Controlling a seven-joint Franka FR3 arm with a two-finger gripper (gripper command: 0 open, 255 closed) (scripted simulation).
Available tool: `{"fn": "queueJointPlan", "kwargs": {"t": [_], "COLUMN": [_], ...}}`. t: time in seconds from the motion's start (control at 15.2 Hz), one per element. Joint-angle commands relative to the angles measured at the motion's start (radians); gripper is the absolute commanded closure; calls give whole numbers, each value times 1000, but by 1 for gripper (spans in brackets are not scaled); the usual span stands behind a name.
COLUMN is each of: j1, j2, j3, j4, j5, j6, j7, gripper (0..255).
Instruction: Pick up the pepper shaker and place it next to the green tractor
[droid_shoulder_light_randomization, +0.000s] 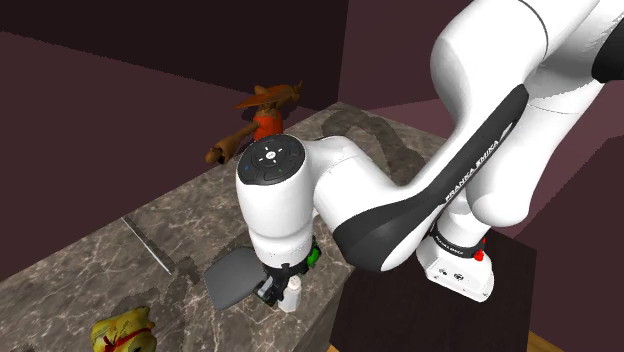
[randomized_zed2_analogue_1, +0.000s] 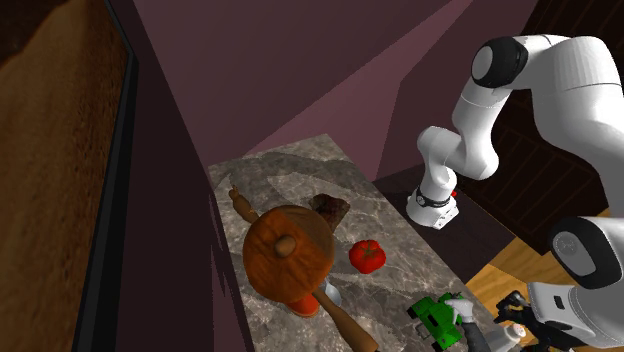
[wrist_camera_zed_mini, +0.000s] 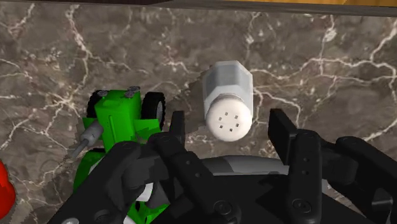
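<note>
Arm (droid_shoulder_light_randomization: 400, 200) rises from stand (droid_shoulder_light_randomization: 420, 315) at lower right, reaches up and left, then bends down over marble-pattern desk (droid_shoulder_light_randomization: 120, 250). Gripper (droid_shoulder_light_randomization: 276, 292) hangs at desk's near edge, w/ white shaker (droid_shoulder_light_randomization: 292, 295) just beside it on desk. Green tractor (droid_shoulder_light_randomization: 313, 257) mostly hidden behind wrist. Dark grey flat pad (droid_shoulder_light_randomization: 232, 277) lies adjacent, to gripper's left. Brown-orange figure (droid_shoulder_light_randomization: 262, 112) at far end; yellow item (droid_shoulder_light_randomization: 122, 330) near lower-left corner.

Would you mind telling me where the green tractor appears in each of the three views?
Shoulder view: green tractor, a sliver low at centre, behind the white arm.
Second exterior view: tractor at the bottom, right of centre.
Wrist view: tractor beside the white shaker.
Shared landmark: the marbled counter; the tractor stands near its edge.
</note>
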Motion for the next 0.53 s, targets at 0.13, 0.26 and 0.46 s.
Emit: {"fn": "queueJointPlan", "kwargs": {"t": [0.13, 0.26, 0.46], "j1": [0, 0, 1], "j2": [0, 0, -58], "j3": [0, 0, -2], "j4": [0, 0, 62], "j5": [0, 0, 54], "j6": [0, 0, -97], "j7": [0, 0, -40], "gripper": [0, 0, 0]}}
